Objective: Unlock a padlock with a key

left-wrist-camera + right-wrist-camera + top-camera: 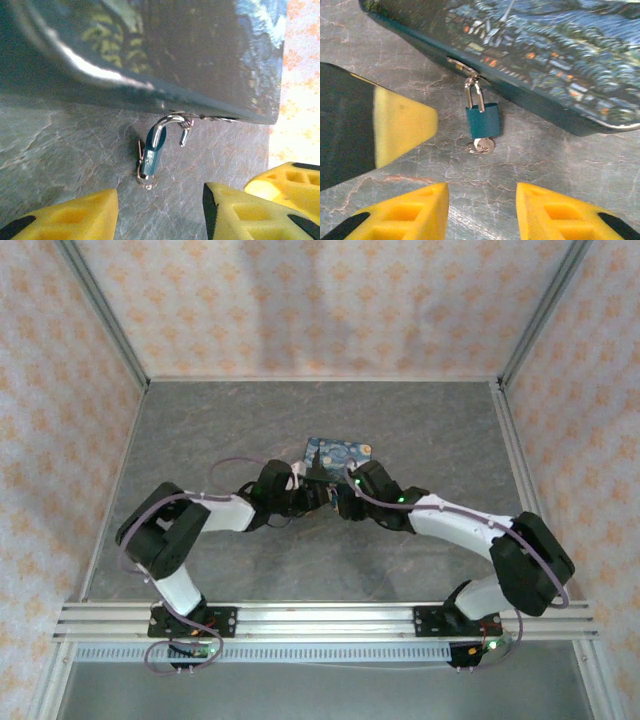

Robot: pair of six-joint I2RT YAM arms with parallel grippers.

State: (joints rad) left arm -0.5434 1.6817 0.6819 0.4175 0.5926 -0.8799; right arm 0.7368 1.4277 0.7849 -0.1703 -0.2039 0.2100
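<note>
The padlock (150, 157) is a small teal block hanging by its silver shackle (167, 122) from the clasp of the starry-night tin (165, 50). One shackle leg (184, 137) stands free of the body. The key (483, 145) sits in the bottom of the padlock (483, 120), with its ring lying on the table. My left gripper (160, 220) is open just short of the key, nothing between its fingers. My right gripper (482, 215) is open too, facing the padlock from the other side, apart from it. In the top view both grippers meet at the tin's near edge (330, 468).
The painted tin (338, 452) lies flat mid-table on the grey stone-pattern surface (300, 410). The left gripper's yellow finger (395, 125) crosses the left of the right wrist view; a right finger (285, 182) shows at the left wrist view's right edge. Patterned walls enclose the table.
</note>
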